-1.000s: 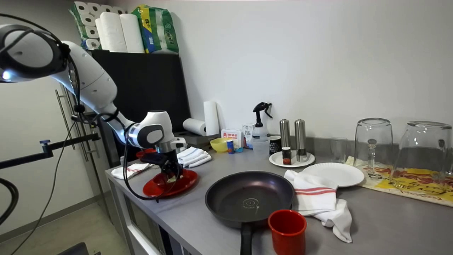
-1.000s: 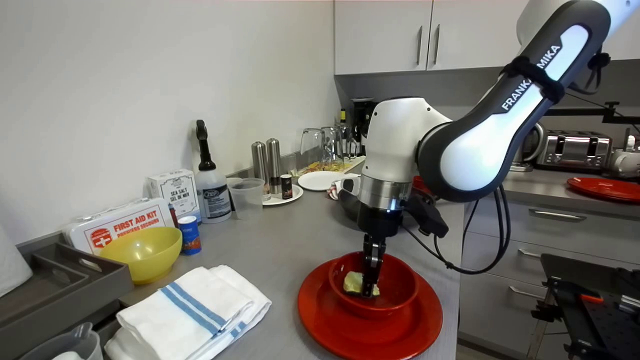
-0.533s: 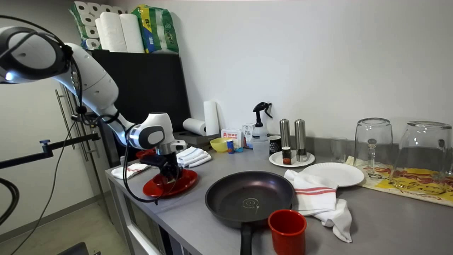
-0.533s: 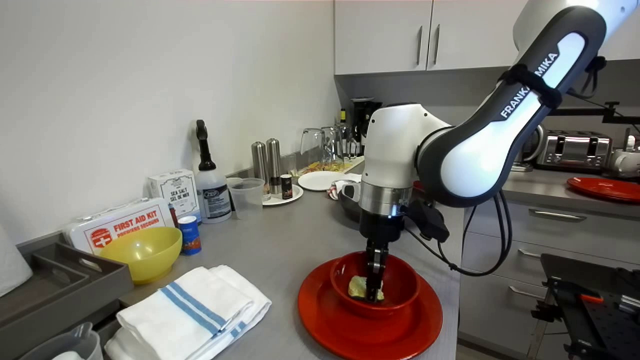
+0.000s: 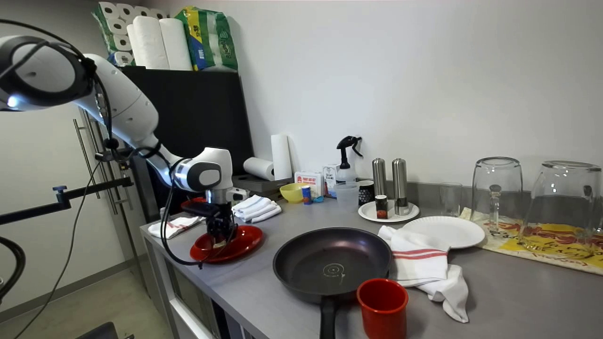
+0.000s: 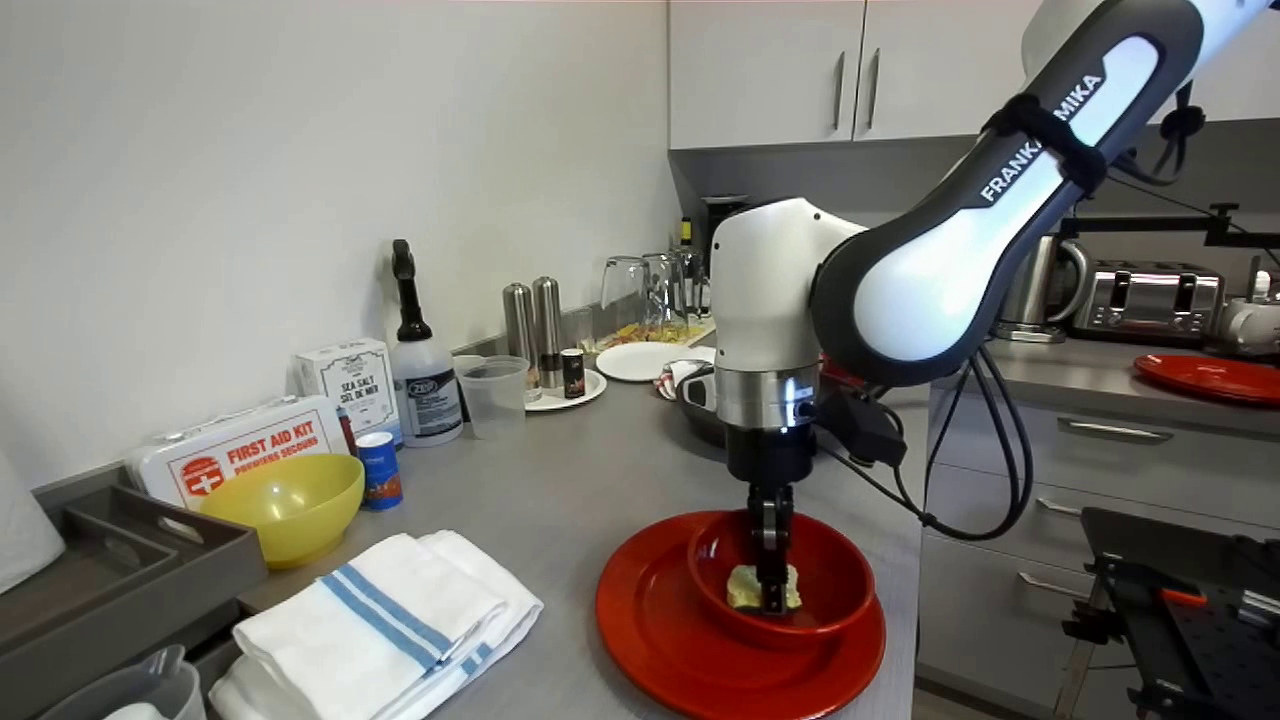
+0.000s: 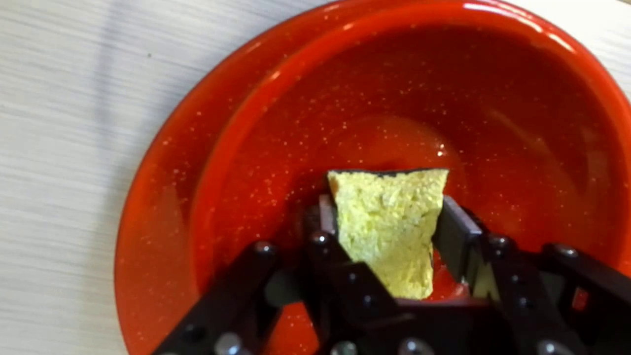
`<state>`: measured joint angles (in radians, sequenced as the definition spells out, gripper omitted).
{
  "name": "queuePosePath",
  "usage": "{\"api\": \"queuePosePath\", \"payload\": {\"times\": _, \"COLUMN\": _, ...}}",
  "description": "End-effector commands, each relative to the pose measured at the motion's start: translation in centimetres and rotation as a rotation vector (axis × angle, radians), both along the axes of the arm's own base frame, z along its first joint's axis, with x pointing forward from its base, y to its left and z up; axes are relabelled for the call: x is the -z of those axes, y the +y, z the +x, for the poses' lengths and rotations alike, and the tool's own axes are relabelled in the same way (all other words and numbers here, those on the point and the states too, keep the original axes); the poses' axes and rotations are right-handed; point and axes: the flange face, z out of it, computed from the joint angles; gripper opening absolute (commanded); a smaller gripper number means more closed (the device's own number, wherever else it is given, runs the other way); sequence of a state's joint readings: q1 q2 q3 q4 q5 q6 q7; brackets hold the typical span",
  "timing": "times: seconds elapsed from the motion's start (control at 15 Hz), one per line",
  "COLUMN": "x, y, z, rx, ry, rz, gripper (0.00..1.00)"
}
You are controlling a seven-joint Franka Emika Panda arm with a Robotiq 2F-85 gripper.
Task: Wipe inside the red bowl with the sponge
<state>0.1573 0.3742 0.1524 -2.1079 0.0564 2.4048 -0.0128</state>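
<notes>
Case (image 6: 245,435) reads "FIRST AID KIT"; end effector (image 7: 392,217) clamps sponge (image 7: 387,241) inside red bowl (image 7: 522,153).

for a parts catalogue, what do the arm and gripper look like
The arm is white and rounded, with dark grey bands, its lettering (FRANK, MIKA) partly hidden by a black strap. Black cables loop beside it. A silvery metal collar leads to a black gripper with linked fingers and shiny round fastener heads.

Gray counter (image 6: 560,480) — red plate (image 6: 648,612), black frying pan (image 5: 330,254), red cup (image 5: 382,313), folded white towels (image 6: 395,620)
</notes>
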Motion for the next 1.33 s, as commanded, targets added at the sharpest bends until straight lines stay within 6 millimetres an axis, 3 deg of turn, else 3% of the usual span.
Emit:
{"api": "queuePosePath", "payload": {"times": 0.0, "x": 0.16, "y": 0.36, "z": 0.42, "rx": 0.017, "ry": 0.051, "rz": 0.013, "gripper": 0.25}}
{"api": "queuePosePath", "payload": {"times": 1.27, "x": -0.37, "y": 0.01, "z": -0.08, "rx": -0.016, "ry": 0.324, "rz": -0.051, "gripper": 0.25}}
